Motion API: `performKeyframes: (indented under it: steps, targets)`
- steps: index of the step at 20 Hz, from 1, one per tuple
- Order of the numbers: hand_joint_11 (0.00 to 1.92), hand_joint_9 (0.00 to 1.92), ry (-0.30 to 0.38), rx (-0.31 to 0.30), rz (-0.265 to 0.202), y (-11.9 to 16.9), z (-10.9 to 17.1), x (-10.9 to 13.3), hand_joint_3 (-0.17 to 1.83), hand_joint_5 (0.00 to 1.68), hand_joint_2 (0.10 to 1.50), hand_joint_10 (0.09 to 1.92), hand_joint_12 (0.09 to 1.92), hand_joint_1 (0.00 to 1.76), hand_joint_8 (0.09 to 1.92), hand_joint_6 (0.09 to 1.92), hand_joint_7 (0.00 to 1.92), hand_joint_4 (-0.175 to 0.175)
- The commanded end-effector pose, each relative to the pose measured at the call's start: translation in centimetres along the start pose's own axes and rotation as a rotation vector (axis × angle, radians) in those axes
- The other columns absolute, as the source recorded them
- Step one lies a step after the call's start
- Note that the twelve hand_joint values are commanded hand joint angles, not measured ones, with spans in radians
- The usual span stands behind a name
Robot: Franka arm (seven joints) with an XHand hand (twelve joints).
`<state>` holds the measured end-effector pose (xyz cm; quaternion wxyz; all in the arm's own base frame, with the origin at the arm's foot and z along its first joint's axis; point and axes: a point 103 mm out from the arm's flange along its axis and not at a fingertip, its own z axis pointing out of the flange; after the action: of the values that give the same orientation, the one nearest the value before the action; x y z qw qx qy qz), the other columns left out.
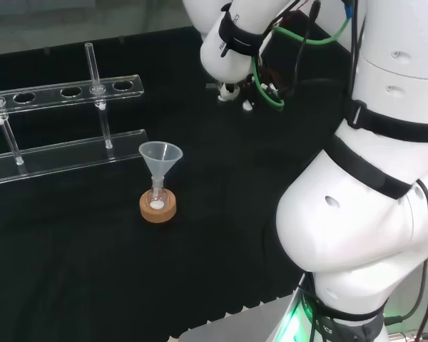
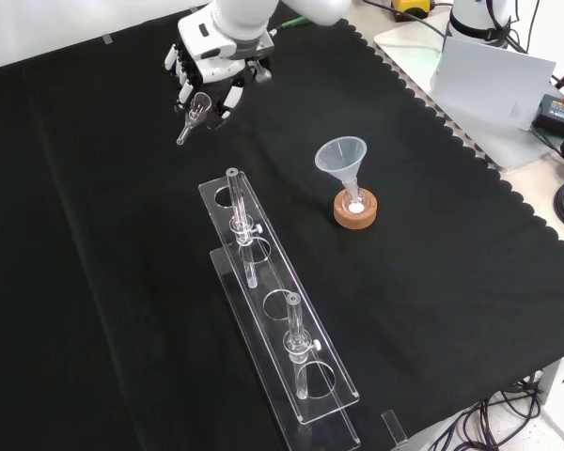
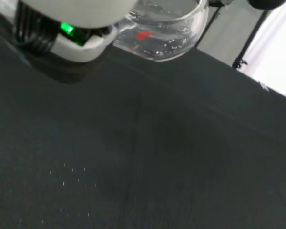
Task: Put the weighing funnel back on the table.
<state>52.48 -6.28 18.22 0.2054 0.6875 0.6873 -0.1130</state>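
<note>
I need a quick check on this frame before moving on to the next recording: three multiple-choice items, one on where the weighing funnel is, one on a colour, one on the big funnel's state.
1. Where is the weighing funnel? A) lying loose, untouched B) in the hand C) in a person's fingers
2. The ring under the flask is: A) red B) tan cork C) white
3. The funnel is: A) mouth up, stem in the flask B) on its side C) upside down

1 B: the front view shows the fingers pinching it.
2 B: the ring is tan in both views.
3 A: it stands upright there.
</note>
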Motion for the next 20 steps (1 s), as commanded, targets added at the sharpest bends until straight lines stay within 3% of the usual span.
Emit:
performKeyframes:
  steps: [1,8,15,20]
  targets:
    - [1.27,1.63,0.039,0.032,0.067,-0.5,2.5,-0.2,0.66,1.6,0.58,0.09,0.93,1.18,0.09,0.09,1.78,0.128]
    - [1.27,1.63,0.068,0.08,0.085,-1.7,4.5,1.0,0.66,1.6,0.58,0.09,0.93,1.18,0.09,0.09,1.78,0.123]
    - [1.27,1.63,0.125,0.129,0.156,-3.2,6.3,2.0,0.66,1.6,0.58,0.09,0.93,1.18,0.09,0.09,1.78,0.117]
    - [1.27,1.63,0.137,0.155,0.179,-3.8,7.1,2.6,0.66,1.6,0.58,0.09,0.93,1.18,0.09,0.09,1.78,0.114]
